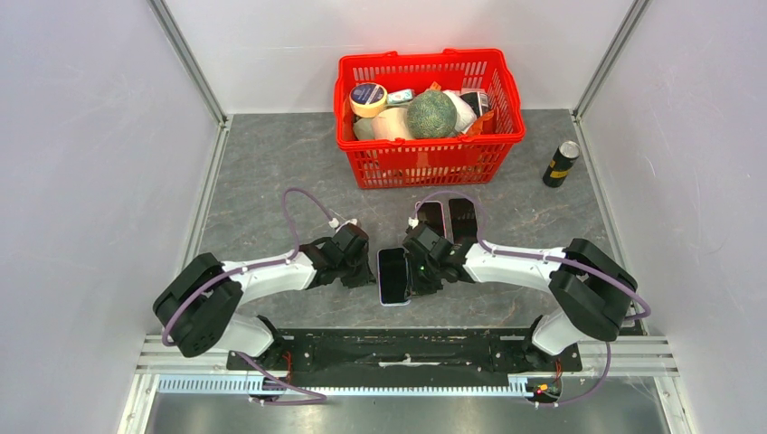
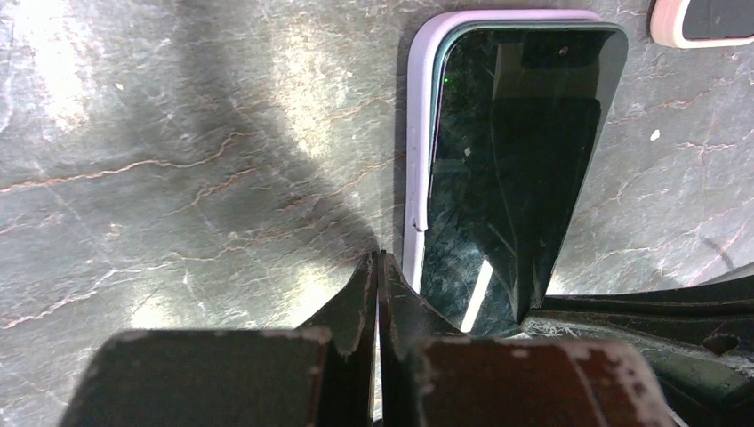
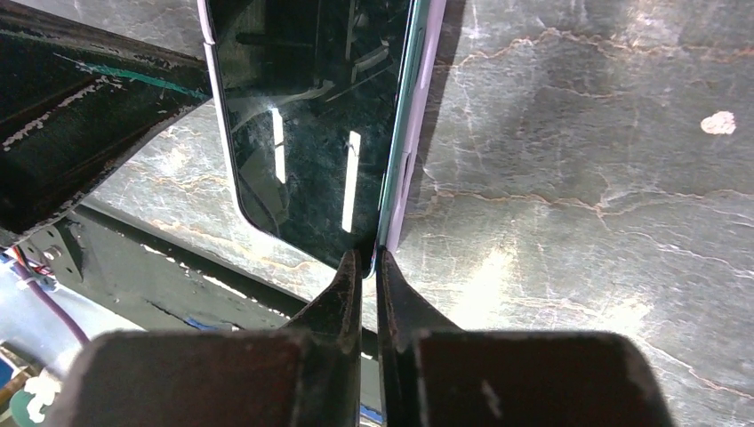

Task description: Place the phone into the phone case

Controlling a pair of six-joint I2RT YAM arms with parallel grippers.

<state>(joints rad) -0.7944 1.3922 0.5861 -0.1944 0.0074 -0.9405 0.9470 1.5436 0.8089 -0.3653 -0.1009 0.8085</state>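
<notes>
Lying on the worktop (image 1: 271,181), the phone (image 1: 393,276) is seen in the lilac case (image 2: 413,178) between the arms. The left pincer (image 2: 378,258) is pressed together just beside one case edge, the right pincer (image 3: 364,258) likewise at the opposite edge.

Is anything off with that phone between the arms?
Yes. The phone sits askew in the case: the left wrist view shows its teal side beside one case wall and no wall along the other side. It looks only partly seated.
</notes>
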